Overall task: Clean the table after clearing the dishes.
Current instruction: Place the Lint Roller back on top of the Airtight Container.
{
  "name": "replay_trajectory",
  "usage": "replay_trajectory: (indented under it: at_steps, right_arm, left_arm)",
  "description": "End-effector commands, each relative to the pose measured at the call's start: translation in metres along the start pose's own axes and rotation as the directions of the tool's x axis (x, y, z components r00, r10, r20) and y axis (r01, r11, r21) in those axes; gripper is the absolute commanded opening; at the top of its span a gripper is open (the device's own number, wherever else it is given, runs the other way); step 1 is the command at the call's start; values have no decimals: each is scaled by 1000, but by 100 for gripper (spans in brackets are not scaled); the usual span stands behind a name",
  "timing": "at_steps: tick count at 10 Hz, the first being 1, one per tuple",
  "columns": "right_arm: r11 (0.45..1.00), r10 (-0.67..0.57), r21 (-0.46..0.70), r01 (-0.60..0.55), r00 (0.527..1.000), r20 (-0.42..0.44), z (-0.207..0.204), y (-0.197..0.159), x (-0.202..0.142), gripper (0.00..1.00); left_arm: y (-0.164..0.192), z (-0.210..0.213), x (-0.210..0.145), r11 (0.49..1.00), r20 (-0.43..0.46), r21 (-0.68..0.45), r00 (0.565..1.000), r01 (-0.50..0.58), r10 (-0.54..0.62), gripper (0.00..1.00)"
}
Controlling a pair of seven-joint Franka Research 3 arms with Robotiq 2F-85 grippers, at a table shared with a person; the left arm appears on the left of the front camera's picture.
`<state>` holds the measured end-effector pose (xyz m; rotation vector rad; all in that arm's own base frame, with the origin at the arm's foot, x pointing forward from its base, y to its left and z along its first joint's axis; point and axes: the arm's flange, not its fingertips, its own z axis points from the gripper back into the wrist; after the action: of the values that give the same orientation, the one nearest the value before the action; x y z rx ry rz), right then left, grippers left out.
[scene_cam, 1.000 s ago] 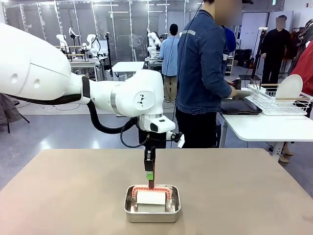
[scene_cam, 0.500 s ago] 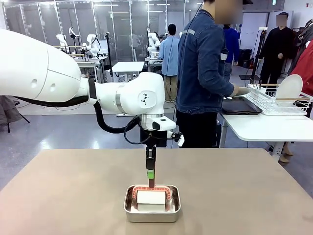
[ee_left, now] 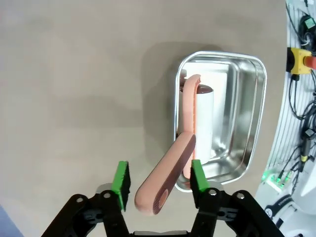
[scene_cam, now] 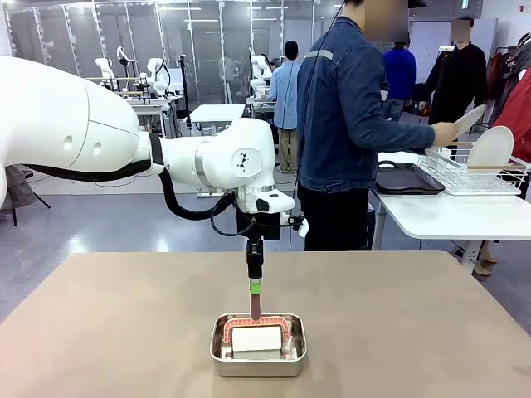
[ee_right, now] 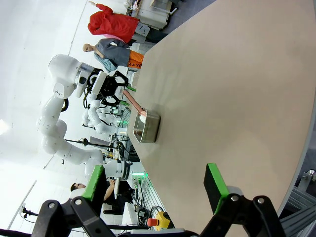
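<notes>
**Roller's in the pan, handle loose between the fingers**

Running this one remotely. My left gripper (ee_left: 158, 182) sits off to one side of the steel pan (scene_cam: 258, 347), fingers parted with the pink handle (ee_left: 167, 178) of the roller (scene_cam: 256, 338) between them; one pad touches it, the other has a clear gap, so no real grip. Right gripper (ee_right: 154, 190) is spread wide and empty, parked off over the table (scene_cam: 431, 323).

My read of the step: either lift away or re-grip. For a lift I'd go straight up so a pad doesn't drag the handle. For a grip, centre first, then close.

In the wrist view, the handle runs from 7 o'clock up to 1, free end toward the gripper; the white roll's long axis lies 12 to 6, along the pan. From the front the pan sits near the table's near edge, centre. Over at the side table, a person (scene_cam: 348, 124) is handling a plate (scene_cam: 489, 149) at the rack.
</notes>
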<state>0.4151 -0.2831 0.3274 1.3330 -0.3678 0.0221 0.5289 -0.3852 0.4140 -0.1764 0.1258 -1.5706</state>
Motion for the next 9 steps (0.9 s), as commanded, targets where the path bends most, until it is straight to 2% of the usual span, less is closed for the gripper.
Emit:
replay_trajectory:
  at_steps: [1, 2, 5, 7, 9]
  right_arm:
    - [1000, 4, 0, -4, 1000, -3, -1, 5, 0, 100]
    - [1000, 4, 0, -4, 1000, -3, -1, 5, 0, 100]
    - [1000, 4, 0, -4, 1000, -3, -1, 5, 0, 100]
    - [1000, 4, 0, -4, 1000, -3, -1, 5, 0, 100]
    - [1000, 4, 0, -4, 1000, -3, -1, 5, 0, 100]
  left_arm:
    - [-3, 5, -1, 999, -13, 37, 1000, -5, 6, 77]
    - [-3, 7, -1, 999, -11, 40, 1000, -7, 7, 100]
    - [-4, 22, -7, 999, -21, 47, 999, -28, 29, 100]
    - [-4, 20, -14, 998, 20, 54, 1000, -21, 20, 100]
    - [0, 20, -3, 1000, 13, 31, 1000, -6, 6, 100]
